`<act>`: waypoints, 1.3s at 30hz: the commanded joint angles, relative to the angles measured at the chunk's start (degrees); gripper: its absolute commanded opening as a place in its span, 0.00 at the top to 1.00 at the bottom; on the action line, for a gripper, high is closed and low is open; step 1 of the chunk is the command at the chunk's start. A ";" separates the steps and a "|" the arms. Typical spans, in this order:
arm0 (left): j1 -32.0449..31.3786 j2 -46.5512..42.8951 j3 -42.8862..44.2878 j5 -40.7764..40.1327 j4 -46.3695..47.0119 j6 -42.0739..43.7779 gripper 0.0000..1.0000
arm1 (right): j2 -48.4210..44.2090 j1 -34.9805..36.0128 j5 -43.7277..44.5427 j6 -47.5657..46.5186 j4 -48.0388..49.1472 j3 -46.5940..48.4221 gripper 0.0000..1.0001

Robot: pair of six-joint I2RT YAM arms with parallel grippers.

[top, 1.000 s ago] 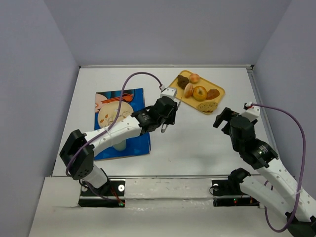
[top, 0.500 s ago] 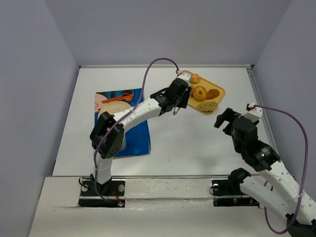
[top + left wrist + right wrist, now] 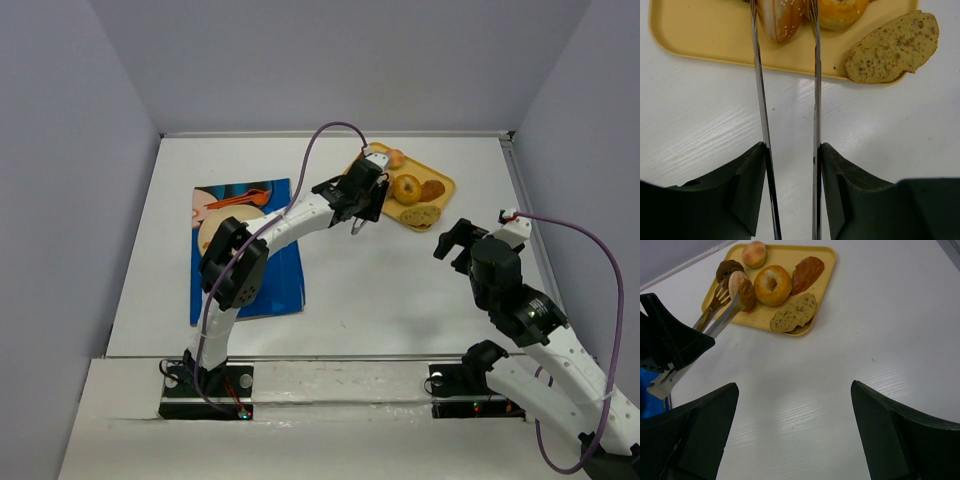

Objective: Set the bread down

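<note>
Bread roll [image 3: 781, 15]: sitting pinched between tips of tongs [image 3: 816, 100] over tray [image 3: 700, 40], lying straight ahead of left gripper [image 3: 792, 185] along the blades' long axis. Clamping tongs at narrow spread; right gripper [image 3: 795, 437] hanging spread wide, well apart.

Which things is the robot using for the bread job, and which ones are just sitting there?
For the job: left claw, tongs it grips, seeded roll between their tips, yellow tray, maybe the plate on the blue mat.
Just sitting: bagel, bread slice, brown pastry, small bun, dark muffin, open right claw.
</note>
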 commanded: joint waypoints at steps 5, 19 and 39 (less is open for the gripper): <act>0.80 0.09 3.42 2.80 0.69 -0.23 0.56 | -0.22 0.20 1.64 0.39 2.48 -0.75 0.00; 0.98 -20.55 -6.31 -7.64 2.63 -4.10 0.80 | -0.49 0.20 1.29 0.65 2.56 -0.93 0.00; 17.85 -54.40 -39.98 -22.70 -26.20 -31.70 0.65 | 0.65 0.20 0.68 0.39 3.09 -1.37 0.00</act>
